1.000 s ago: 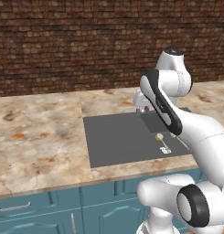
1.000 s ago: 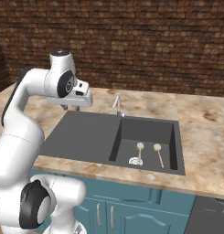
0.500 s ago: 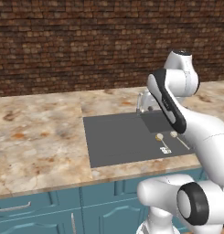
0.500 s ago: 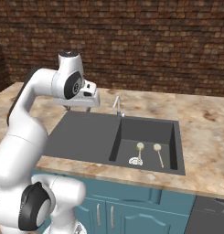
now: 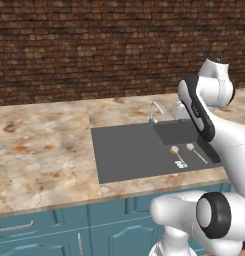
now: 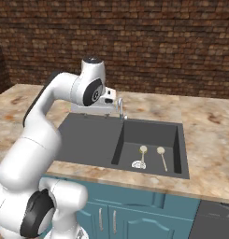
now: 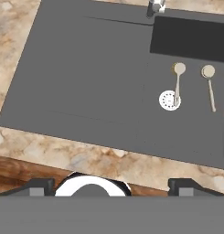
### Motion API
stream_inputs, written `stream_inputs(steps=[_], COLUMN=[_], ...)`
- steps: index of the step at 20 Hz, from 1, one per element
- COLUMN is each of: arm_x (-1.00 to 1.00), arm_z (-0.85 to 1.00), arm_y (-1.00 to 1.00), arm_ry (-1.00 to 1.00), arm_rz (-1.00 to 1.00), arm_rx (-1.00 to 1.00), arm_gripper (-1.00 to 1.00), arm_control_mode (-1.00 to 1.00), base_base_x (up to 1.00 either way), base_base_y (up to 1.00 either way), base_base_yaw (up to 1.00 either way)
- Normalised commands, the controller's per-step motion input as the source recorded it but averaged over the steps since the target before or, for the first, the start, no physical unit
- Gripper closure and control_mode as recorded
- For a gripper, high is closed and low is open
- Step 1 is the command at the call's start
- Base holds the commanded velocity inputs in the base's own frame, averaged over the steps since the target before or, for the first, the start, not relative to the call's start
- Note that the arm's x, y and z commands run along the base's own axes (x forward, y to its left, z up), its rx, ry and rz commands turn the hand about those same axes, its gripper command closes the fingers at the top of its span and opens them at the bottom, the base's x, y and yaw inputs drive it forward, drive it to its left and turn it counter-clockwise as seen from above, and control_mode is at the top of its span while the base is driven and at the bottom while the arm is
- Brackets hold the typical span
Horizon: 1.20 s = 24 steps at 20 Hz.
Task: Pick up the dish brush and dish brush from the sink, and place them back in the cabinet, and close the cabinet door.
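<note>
Two dish brushes lie side by side in the deep right basin of the dark grey sink (image 6: pixel 88 137). The left dish brush (image 7: pixel 178 80) rests with its handle end on the round drain (image 7: pixel 169 100). The right dish brush (image 7: pixel 209 87) lies just beside it, apart. They are also seen as the left brush (image 6: pixel 142 154) and the right brush (image 6: pixel 161 157). My gripper (image 7: pixel 111 186) hangs high over the sink's flat left part, open, with nothing between its fingertips (image 7: pixel 38 185). The cabinet and its door are in view below the sink.
A small grey faucet (image 6: pixel 119 108) stands at the sink's back edge, close to my hand. Marble counter (image 5: pixel 44 150) surrounds the sink, with a brick wall (image 5: pixel 94 45) behind and low teal cupboards (image 6: pixel 134 214) below.
My arm has swung toward the faucet, carrying the hand over the sink. Both brushes lie where they were.
</note>
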Motion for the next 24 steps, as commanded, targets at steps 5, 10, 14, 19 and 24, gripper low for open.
stream_inputs(steps=[5,10,14,19,24], arm_x=[0.00,0.04,0.08,0.06,0.10], arm_z=[-0.25,-0.23,-0.19,-0.17,-0.24], arm_y=[-0.47,-0.37,-0.34,-0.36,-0.28], arm_ry=[0.07,0.07,0.07,0.08,0.06], arm_rz=[0.04,0.01,0.00,0.00,0.00], arm_rx=[0.00,-0.01,-0.01,0.00,-0.01], arm_gripper=[-1.00,-1.00,-1.00,-1.00,-1.00], arm_control_mode=[-1.00,-1.00,-1.00,-1.00,-1.00], base_base_x=[0.00,0.00,0.00,0.00,0.00], base_base_y=[0.00,0.00,0.00,0.00,0.00], base_base_yaw=[0.00,0.00,0.00,0.00,0.00])
